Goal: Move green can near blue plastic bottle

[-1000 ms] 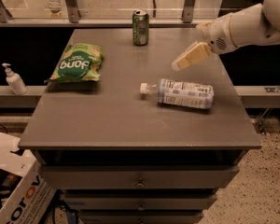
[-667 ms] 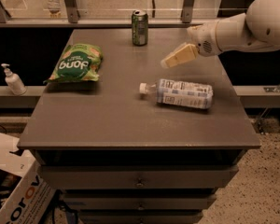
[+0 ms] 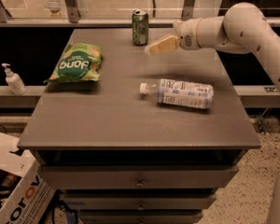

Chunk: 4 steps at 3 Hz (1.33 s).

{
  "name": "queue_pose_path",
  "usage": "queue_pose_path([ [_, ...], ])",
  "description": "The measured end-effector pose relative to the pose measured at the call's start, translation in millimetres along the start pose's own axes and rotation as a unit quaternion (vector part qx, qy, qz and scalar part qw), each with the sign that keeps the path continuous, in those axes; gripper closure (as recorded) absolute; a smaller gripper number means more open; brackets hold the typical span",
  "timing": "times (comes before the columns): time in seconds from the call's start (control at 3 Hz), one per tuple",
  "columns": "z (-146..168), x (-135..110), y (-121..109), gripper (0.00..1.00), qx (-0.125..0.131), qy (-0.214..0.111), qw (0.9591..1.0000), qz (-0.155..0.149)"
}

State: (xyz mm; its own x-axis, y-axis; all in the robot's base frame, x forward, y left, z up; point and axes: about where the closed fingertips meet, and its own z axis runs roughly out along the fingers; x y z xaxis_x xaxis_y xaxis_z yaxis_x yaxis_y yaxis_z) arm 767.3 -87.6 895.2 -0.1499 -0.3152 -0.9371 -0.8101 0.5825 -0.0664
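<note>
Your gripper (image 3: 162, 45) hovers just right of the green can (image 3: 140, 27), which stands untouched at the far edge of the bench (image 3: 107, 120). You cannot tell whether it is spread. The bottle (image 3: 182, 93) lies well apart, so the whole move remains.

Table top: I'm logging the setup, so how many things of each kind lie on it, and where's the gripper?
Cans: 1, the green can, upright at the back.
Bottles: 1, the blue plastic bottle, on its side.
Snack bags: 1, the green snack bag.
Total: 3.
The gripper hovers right of the can, apart from it.
</note>
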Motion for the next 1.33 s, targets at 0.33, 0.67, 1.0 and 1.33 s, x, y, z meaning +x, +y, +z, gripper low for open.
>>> queue_pose_path([
  [0.33, 24.1, -14.0, -13.9, 0.00, 0.001, -0.023, 0.9997, 0.003],
  [0.67, 48.4, -22.3, -24.0, 0.00, 0.002, -0.032, 0.9995, 0.000],
  [1.0, 72.8, -21.9, -31.2, 0.00, 0.008, -0.024, 0.9997, -0.002],
  [1.33, 95.1, -18.4, -37.5, 0.00, 0.016, -0.013, 0.9998, -0.003],
])
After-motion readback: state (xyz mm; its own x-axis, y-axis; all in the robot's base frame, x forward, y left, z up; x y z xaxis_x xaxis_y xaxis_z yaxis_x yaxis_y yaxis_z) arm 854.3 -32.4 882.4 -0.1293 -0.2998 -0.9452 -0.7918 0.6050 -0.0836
